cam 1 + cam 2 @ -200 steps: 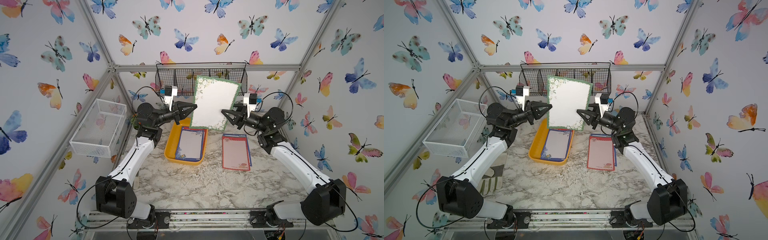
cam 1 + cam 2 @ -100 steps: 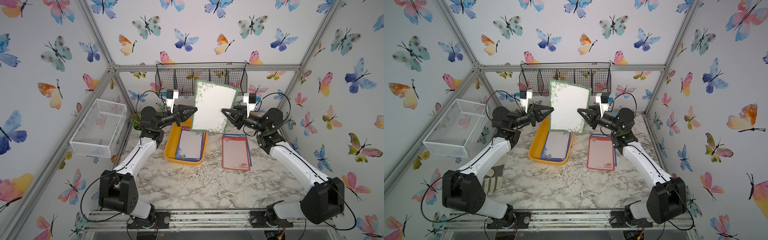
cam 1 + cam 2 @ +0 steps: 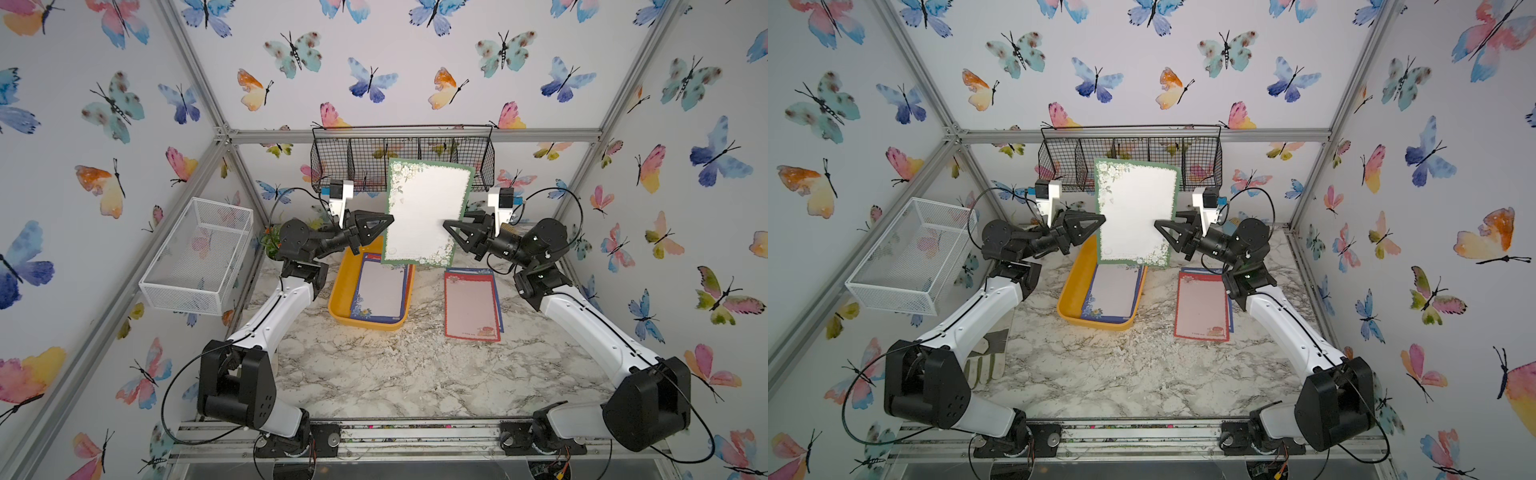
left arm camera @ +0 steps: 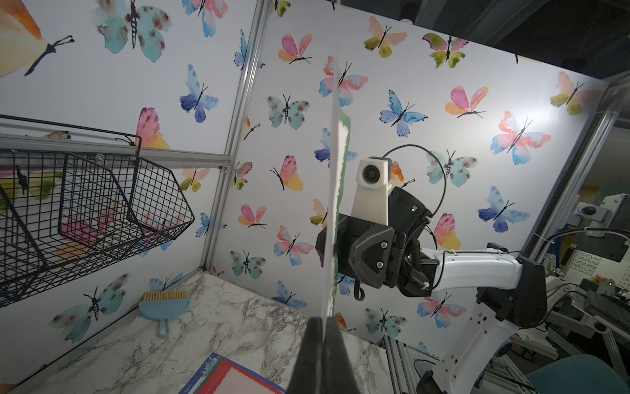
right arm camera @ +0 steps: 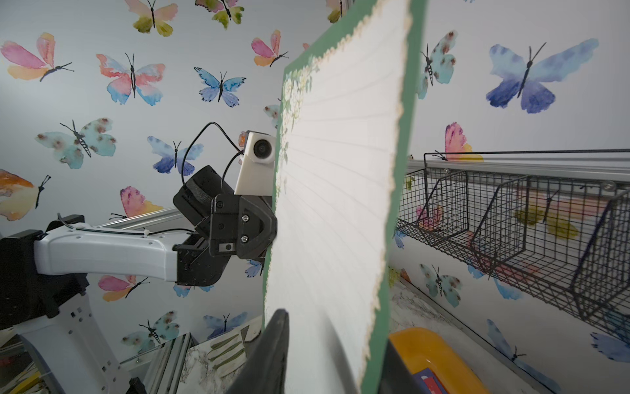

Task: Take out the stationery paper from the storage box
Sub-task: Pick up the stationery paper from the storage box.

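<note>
The white mesh basket (image 3: 195, 253) hangs on the far left wall, well out of the way. The left tool (image 3: 388, 222) is squeezed together on the left edge of the green-bordered sheet (image 3: 426, 212). It holds the sheet upright in the air, so the paper does not flop. The sheet hangs above the far end of the yellow storage box (image 3: 341, 286), where a blue-bordered sheet (image 3: 380, 291) lies flat inside.

At the sheet's right edge, the right tool (image 3: 446, 226) has its two sides apart, with the paper between them but not pinched. I think the tools are passing the sheet across.

Further right, sheets (image 3: 469, 303) lie on the surface (image 3: 395, 374) with a red-bordered one on top, likely the pile for taken-out paper. The black wire basket (image 3: 353, 162) is on the back wall behind the sheet, with a clear gap between them. Near and right, there is lots of room.
</note>
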Tool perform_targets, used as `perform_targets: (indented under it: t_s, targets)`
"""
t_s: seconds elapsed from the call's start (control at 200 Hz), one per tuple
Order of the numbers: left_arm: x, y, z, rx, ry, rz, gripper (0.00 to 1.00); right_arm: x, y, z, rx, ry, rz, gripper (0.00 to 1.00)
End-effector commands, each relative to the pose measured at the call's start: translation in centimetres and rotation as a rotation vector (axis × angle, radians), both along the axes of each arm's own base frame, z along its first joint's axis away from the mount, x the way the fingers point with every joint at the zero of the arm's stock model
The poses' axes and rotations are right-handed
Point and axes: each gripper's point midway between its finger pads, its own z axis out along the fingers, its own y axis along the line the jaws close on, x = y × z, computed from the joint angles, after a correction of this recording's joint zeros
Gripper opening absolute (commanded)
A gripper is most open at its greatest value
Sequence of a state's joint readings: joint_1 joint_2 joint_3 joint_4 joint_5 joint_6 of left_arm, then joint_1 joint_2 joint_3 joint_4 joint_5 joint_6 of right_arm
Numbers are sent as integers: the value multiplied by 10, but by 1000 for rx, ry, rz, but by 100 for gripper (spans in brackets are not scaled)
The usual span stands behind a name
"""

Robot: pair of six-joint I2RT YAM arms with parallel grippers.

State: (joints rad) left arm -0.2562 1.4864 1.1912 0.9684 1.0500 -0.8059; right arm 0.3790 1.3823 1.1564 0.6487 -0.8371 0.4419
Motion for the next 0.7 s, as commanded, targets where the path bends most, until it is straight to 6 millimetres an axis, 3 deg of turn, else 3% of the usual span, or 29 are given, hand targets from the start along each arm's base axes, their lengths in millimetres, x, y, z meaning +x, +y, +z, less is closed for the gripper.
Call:
perform_targets:
  t_s: [0.0, 0.355, 0.42, 0.491, 0.531, 0.691]
  targets:
    - [-15, 5, 17, -24, -58, 2, 0, -5, 0, 13, 29, -28, 31, 32]
    - [-15, 7, 11, -15, -47, 28, 0, -3, 3, 13, 29, 2, 55, 3]
    - [-13, 7, 10, -14, -38, 36, 0, -4, 3, 11, 28, 14, 58, 2]
    - [-9, 7, 7, -1, -27, 45, 9, -5, 3, 9, 21, 30, 60, 2]
    - [-8, 6, 7, 2, -24, 50, 22, -5, 2, 8, 19, 37, 57, 2]
    - [-1, 8, 5, 13, 2, 85, 54, -8, -1, -3, 0, 102, 37, 2]
